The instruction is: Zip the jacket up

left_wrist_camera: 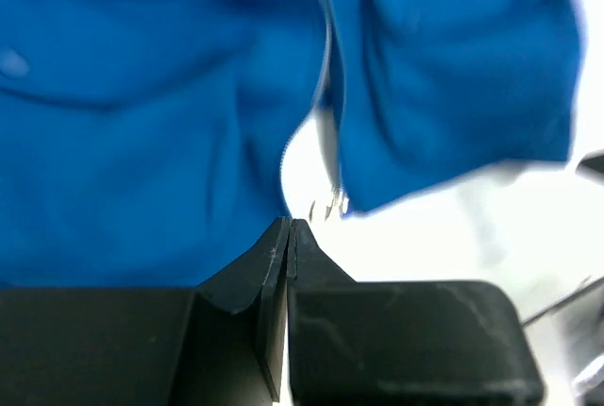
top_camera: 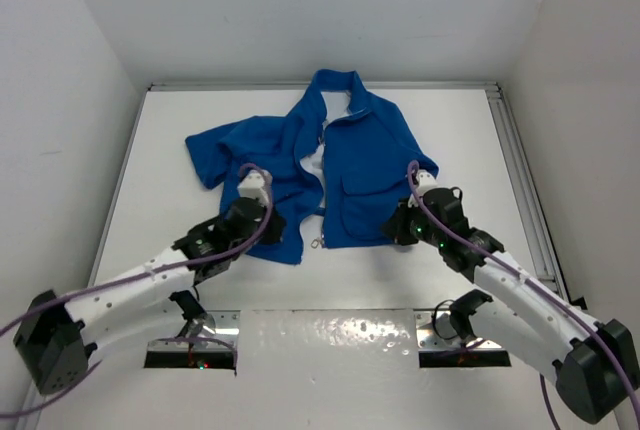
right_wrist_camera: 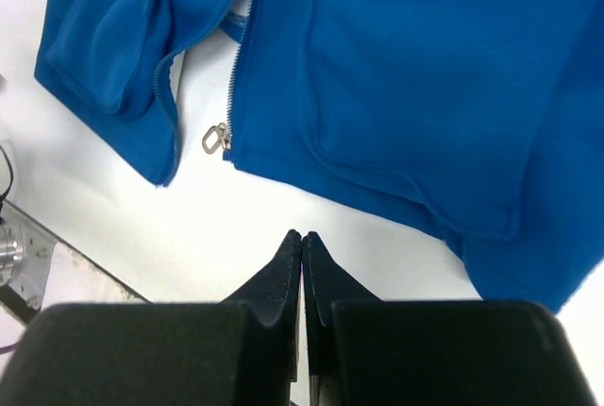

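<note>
The royal-blue fleece jacket (top_camera: 340, 170) lies flat on the white table, collar at the far side, front open with whitish lining showing near the collar. Its silver zipper pull (top_camera: 318, 243) hangs at the bottom hem; it also shows in the right wrist view (right_wrist_camera: 216, 138) and, blurred, in the left wrist view (left_wrist_camera: 330, 206). My left gripper (left_wrist_camera: 288, 225) is shut and empty, over the lower left front panel beside the zipper bottom. My right gripper (right_wrist_camera: 302, 236) is shut and empty, over bare table just below the right hem and patch pocket (right_wrist_camera: 425, 94).
White walls enclose the table on three sides. A metal rail (top_camera: 525, 180) runs along the right table edge. Two metal base plates (top_camera: 195, 335) sit at the near edge, with purple cables along both arms.
</note>
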Motion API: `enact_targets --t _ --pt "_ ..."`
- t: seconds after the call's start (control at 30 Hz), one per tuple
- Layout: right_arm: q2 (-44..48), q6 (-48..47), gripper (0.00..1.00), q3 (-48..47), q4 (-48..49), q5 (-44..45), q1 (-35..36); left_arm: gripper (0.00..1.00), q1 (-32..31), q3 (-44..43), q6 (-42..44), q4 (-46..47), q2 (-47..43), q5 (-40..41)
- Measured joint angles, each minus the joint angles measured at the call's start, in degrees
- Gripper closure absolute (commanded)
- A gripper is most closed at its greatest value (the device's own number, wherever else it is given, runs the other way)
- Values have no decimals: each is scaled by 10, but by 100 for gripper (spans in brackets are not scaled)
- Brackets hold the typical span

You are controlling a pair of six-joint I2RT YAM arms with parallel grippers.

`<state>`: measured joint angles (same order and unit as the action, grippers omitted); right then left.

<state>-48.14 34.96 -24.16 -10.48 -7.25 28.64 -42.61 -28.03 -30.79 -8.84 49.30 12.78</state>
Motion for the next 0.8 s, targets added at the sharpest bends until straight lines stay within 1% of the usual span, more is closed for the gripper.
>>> enact_targets --t 0.03,0.1,0.17,0.2,0.23,0.27,0.3,0.33,0.53,0.8 --pt "-4 0 100 2 6 -4 0 100 -21 -8 0 -12 19 17" --pt "-16 0 100 4 16 -8 0 100 -84 -33 -7 -45 74 75" --pt "-32 1 100 4 23 -10 1 100 -129 -51 -17 -71 117 114" --pt "-39 2 100 4 25 -11 1 95 -143 -54 -22 -83 132 129" --pt "-43 2 100 5 28 -12 2 84 -147 -54 -25 -92 140 139" --pt "-45 2 100 7 30 -14 4 81 -147 -52 -25 -98 148 146" --pt "-45 2 100 8 31 -17 5 75 -147 -49 -26 -99 153 146" --pt "-45 2 100 9 31 -18 5 73 -146 -47 -24 -99 158 145" --pt "-43 2 100 10 34 -22 9 65 -147 -38 -22 -86 222 123" --pt "-54 2 100 10 40 -22 45 65 -147 -37 -2 -51 290 110"
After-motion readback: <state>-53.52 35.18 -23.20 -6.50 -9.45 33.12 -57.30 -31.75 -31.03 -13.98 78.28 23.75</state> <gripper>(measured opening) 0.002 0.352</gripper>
